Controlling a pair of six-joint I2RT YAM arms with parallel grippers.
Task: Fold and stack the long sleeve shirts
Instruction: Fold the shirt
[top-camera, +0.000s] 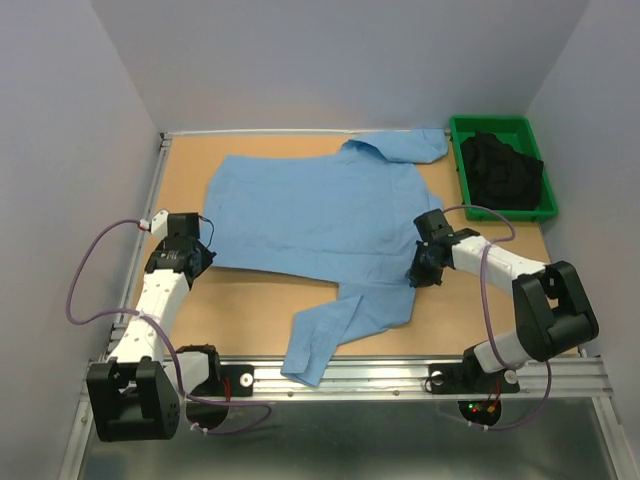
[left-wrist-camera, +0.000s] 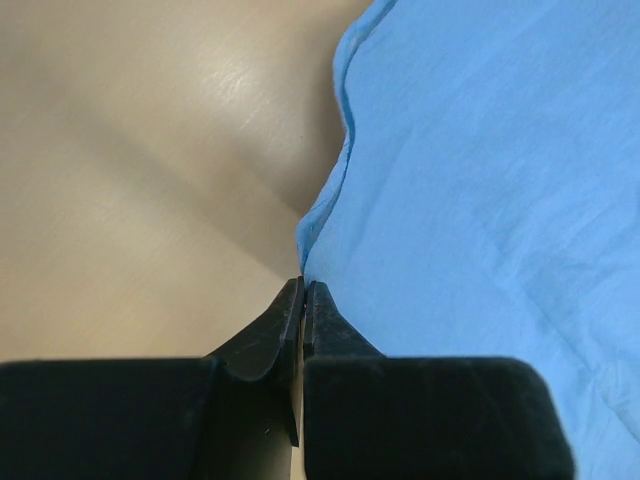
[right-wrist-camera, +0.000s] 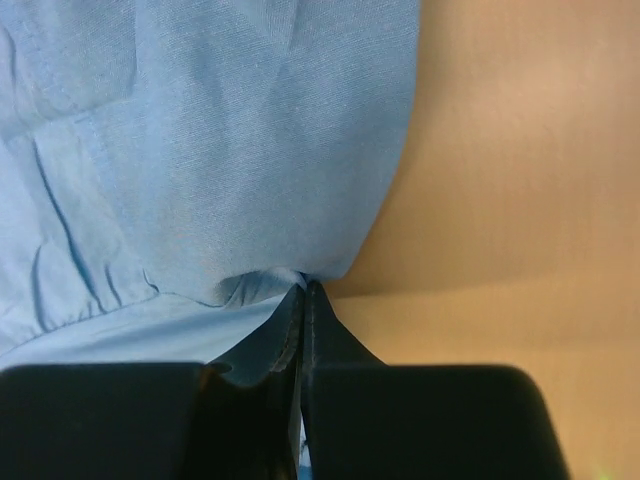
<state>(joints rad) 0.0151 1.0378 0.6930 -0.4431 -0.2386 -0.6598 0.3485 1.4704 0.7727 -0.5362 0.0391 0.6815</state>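
Note:
A light blue long sleeve shirt (top-camera: 320, 215) lies spread across the brown table, collar to the right. One sleeve (top-camera: 330, 335) trails down to the front rail. The other sleeve (top-camera: 405, 145) is folded at the back. My left gripper (top-camera: 207, 250) is shut on the shirt's left hem edge (left-wrist-camera: 318, 215). My right gripper (top-camera: 413, 275) is shut on the shirt's right edge near the shoulder, with the cloth (right-wrist-camera: 270, 180) bunched at the fingertips (right-wrist-camera: 318, 305).
A green bin (top-camera: 502, 165) holding dark clothing (top-camera: 500, 170) stands at the back right. Grey walls close in the left, back and right. A metal rail (top-camera: 400, 375) runs along the table's front edge.

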